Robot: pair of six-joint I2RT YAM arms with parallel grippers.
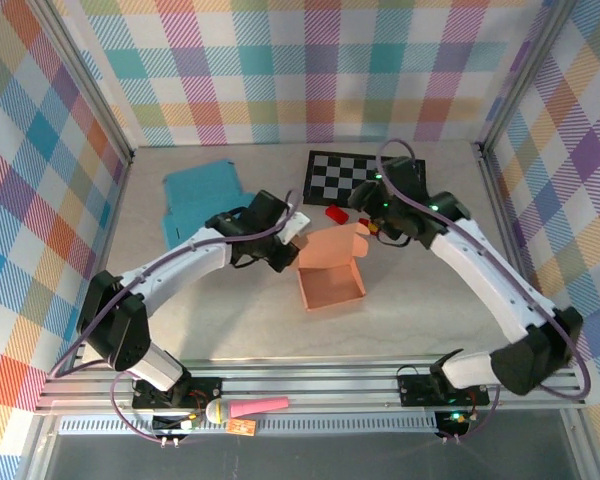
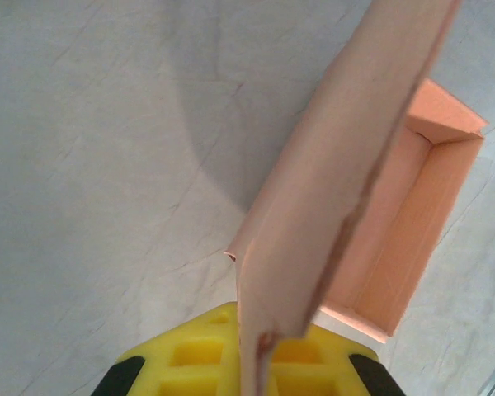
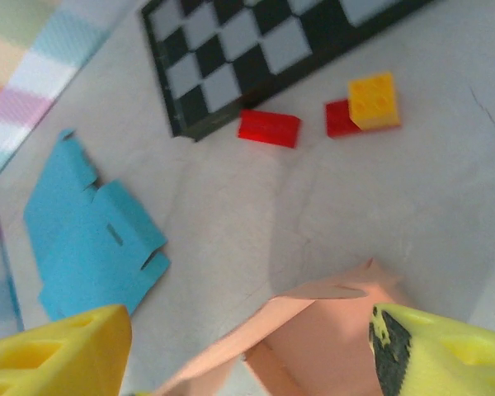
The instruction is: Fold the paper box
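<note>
Paper box open-side up, long axis left-right.

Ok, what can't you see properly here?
Left wrist view: the salmon-pink paper box is half hidden behind its own raised flap; the left jaws' grip on it runs off the bottom edge.
Right wrist view: the black-and-white checkered board is cut off by the top edge.
Top view: the pink stick on the front rail is too small to identify.
</note>
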